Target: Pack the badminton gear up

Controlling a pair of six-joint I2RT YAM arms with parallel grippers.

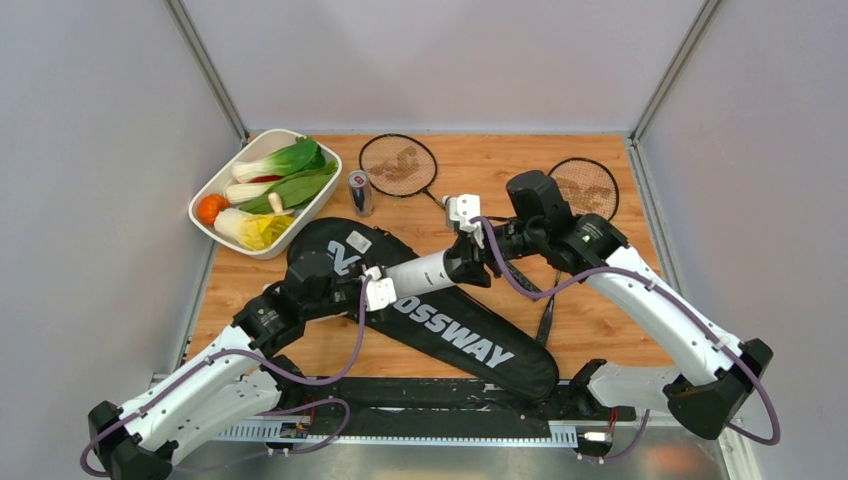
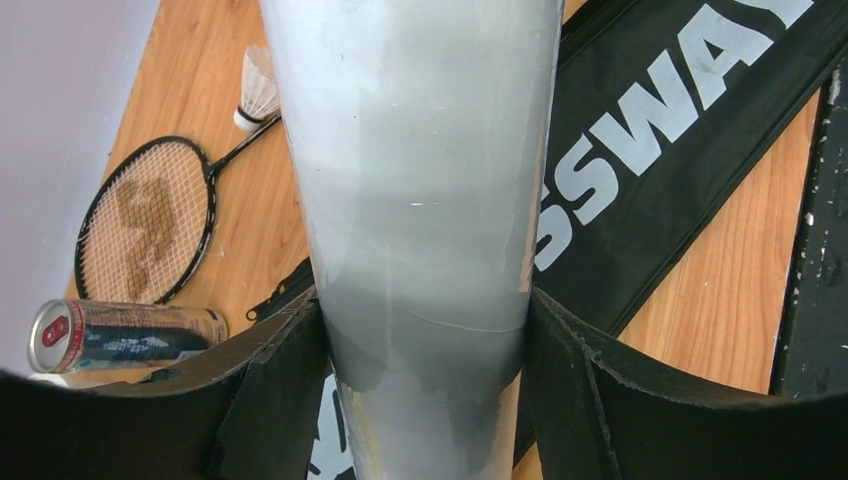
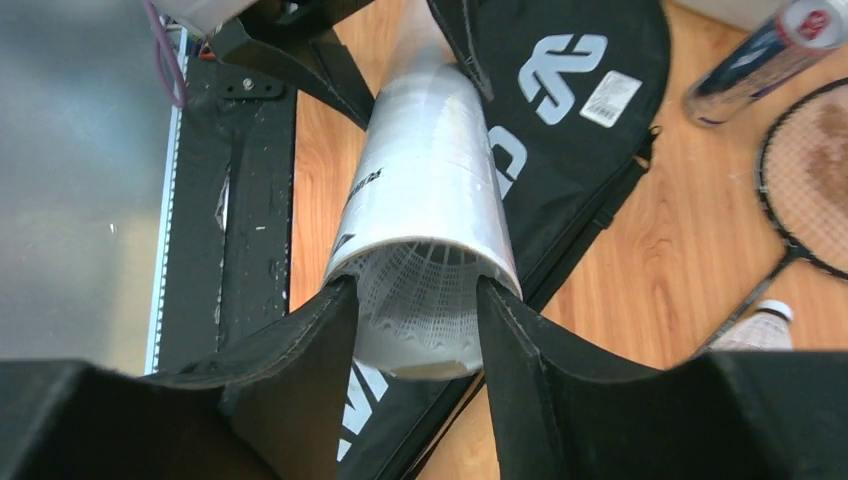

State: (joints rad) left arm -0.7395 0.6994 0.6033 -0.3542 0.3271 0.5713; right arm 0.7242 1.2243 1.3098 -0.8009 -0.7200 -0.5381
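Left end effector (image 2: pixel 425 300): fingers spread wide and pinching the white cylindrical tube (image 2: pixel 420 150) on both sides, holding it above the black "CROSSWAY" racket bag (image 1: pixel 470 340) on the wooden desk (image 1: pixel 620 320). Right end effector (image 3: pixel 417 295): fingers partly spread at the tube's open mouth, flanking a white feather shuttlecock (image 3: pixel 420 325) seated inside. Whether they press it cannot be told.

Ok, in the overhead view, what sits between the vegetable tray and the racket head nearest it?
The blue-silver drink can stands upright there, between the white tray and the left racket head; the top external view shows it.
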